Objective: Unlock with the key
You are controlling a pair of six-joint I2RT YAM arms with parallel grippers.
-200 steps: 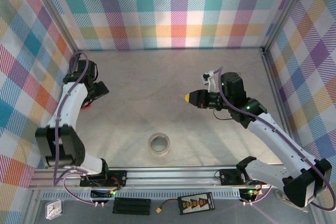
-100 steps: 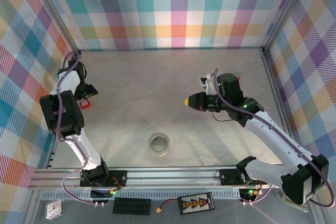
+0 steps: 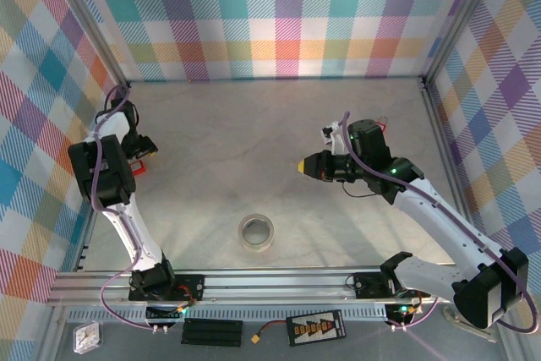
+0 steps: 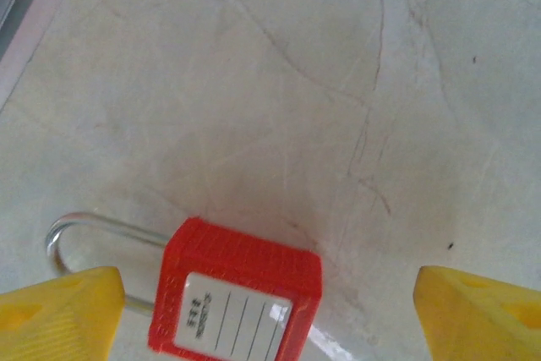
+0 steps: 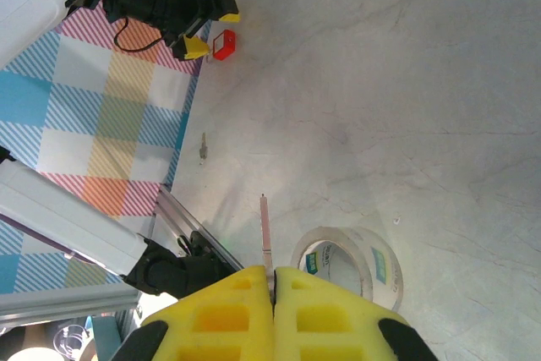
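Left wrist: padlock (image 4: 235,298) lies flat, shackle (image 4: 93,227) pointing left.

I saw the padlock (image 4: 237,293) cut off at my left wrist view's lower edge, its shackle (image 4: 110,226) partly hidden behind a yellow finger (image 4: 59,310).

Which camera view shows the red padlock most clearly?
The left wrist view: the red padlock is close up, shackle and label visible. The top external view gives a small red spot; the right wrist view, a tiny red square.
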